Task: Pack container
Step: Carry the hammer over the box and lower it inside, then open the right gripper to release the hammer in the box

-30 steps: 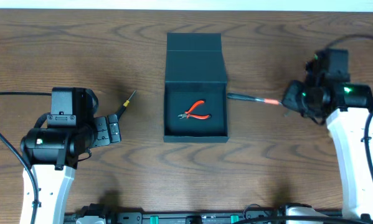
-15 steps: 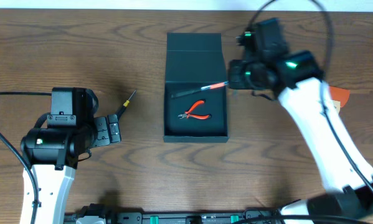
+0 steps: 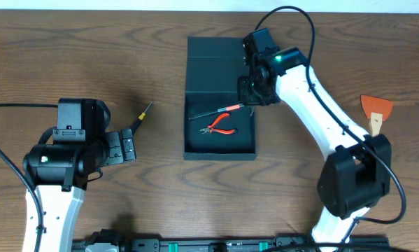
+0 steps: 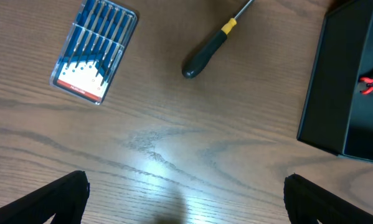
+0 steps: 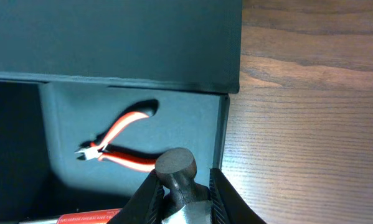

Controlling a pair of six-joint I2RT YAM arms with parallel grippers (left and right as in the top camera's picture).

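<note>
container [image 3: 219, 155]: middle of table [image 3: 69, 56], lid flap [image 3: 219, 66] open toward 12 o'clock, red pliers [image 3: 219, 126] inside | right gripper [image 5: 177, 190]: pinching a red-banded tool [image 3: 223, 109] over it | left gripper [image 3: 127, 147]: spread wide, at 9 o'clock | feel: looks stiff, light, not slippery; grab the flap's edge

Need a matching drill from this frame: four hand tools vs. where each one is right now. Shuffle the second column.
Things:
1. red-handled cutters
2. black screwdriver
3. orange scraper
4. red-banded driver

Places:
A. gripped in the right tool, reaching across the open container
B. lying on the container floor
C. on the table, left of the container
D. on the table, far right of the container

Pairs: 1-B, 2-C, 3-D, 4-A
</note>
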